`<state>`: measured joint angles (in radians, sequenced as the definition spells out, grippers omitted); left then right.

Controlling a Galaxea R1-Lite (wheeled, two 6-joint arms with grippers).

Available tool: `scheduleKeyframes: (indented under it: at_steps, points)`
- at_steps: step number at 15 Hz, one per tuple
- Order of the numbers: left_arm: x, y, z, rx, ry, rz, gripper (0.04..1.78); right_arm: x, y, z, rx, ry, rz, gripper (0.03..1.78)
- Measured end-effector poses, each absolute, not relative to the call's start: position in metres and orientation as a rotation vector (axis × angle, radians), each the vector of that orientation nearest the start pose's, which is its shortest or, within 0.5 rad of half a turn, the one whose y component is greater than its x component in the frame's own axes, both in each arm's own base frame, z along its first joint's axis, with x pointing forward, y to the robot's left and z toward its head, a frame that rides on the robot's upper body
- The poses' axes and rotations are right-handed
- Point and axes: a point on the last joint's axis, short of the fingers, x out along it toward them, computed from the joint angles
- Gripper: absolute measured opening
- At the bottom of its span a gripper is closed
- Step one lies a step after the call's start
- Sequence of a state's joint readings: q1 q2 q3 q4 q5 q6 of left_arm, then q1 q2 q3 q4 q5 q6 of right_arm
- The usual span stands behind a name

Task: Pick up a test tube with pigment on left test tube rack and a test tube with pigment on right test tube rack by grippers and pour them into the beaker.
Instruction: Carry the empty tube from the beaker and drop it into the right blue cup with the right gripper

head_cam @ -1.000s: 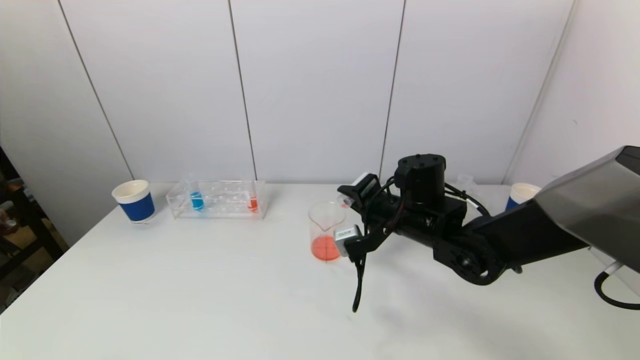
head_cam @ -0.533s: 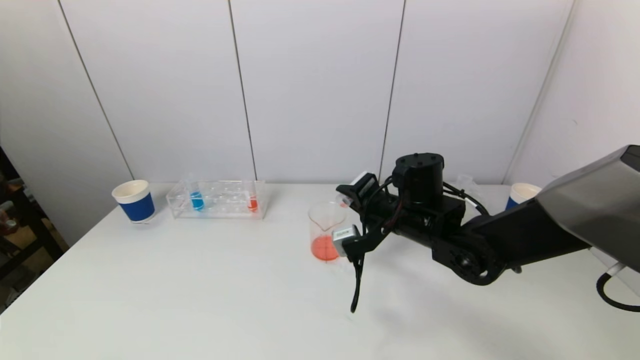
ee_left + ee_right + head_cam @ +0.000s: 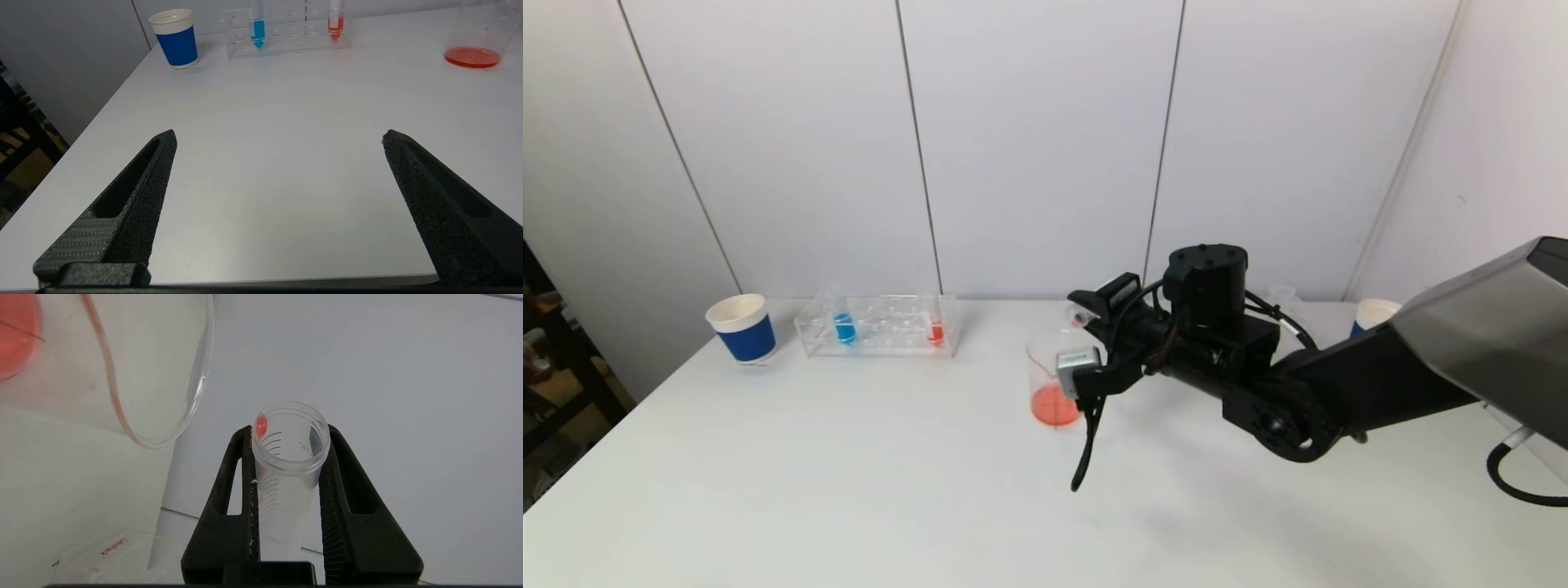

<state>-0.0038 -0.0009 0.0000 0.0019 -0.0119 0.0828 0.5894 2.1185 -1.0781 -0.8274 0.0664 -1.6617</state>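
Observation:
The glass beaker (image 3: 1052, 371) stands mid-table with red pigment in its bottom. My right gripper (image 3: 1086, 307) is at its rim on the right, shut on a clear test tube (image 3: 1081, 316). In the right wrist view the tube (image 3: 286, 473) looks almost empty, with one red drop at its mouth, held between the fingers of that gripper (image 3: 289, 430) next to the beaker's lip (image 3: 192, 396). The left rack (image 3: 878, 327) holds a blue tube (image 3: 845, 327) and a red tube (image 3: 936, 331). The right rack (image 3: 1282, 296) is mostly hidden behind the arm. My left gripper (image 3: 280, 134) hangs open over the table's near edge, holding nothing.
A blue paper cup (image 3: 742, 327) stands left of the left rack, and another cup (image 3: 1372, 314) peeks out at the far right. A black cable (image 3: 1086, 445) dangles from my right wrist in front of the beaker.
My right gripper has shifted a little left and up with the tube, closer over the beaker's rim. The dangling cable swung left with it. The left gripper is unchanged.

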Motion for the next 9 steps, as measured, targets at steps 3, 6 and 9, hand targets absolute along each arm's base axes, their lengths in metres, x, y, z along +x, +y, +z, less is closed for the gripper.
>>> scheduleKeyframes:
  at_steps: [3, 6, 9]
  points:
    - [-0.023, 0.000, 0.075, 0.083, 0.000, -0.016, 1.76, 0.341, 0.232, 0.127, -1.517, -0.385, 0.645, 0.48]
    - [-0.023, 0.000, 0.075, 0.083, 0.000, -0.016, 1.76, 0.343, 0.233, 0.134, -1.386, -0.368, 0.623, 0.48]
    - [-0.023, 0.000, 0.075, 0.083, 0.000, -0.016, 1.76, 0.344, 0.234, 0.142, -1.276, -0.362, 0.606, 0.48]
